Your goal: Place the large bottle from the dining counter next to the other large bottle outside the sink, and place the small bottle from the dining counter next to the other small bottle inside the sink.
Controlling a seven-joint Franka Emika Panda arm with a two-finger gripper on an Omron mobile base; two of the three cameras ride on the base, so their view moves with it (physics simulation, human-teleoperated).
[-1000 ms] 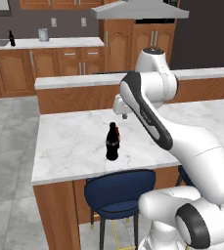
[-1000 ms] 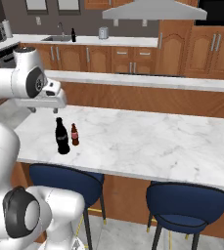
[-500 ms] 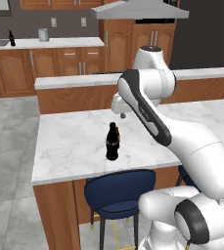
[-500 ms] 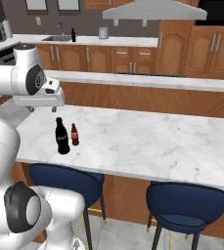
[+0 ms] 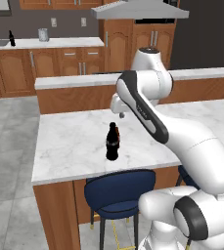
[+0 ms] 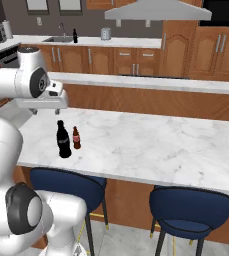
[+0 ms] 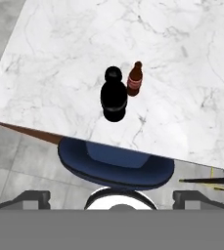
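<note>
Marble dining counter (image 6: 151, 145) carries large bottle (image 7: 113, 95) beside small bottle (image 7: 135, 79), labels unreadable; pincer (image 7: 111, 196) spread.

left base view: behind-left, facing forward and down over the bench (image 5: 74, 141)
right base view: behind-right, same bench
hand view: close above, looking down on bench edge

- The large bottle (image 6: 63, 140), dark, stands upright on the dining counter (image 6: 151, 145) near its front left corner.
- The small bottle (image 6: 76, 138) stands just beside it.
- Two blue stools (image 6: 66, 183) sit below the counter's front edge.
- Another bottle (image 6: 75, 36) stands by the sink (image 6: 59, 39) on the far worktop.
</note>
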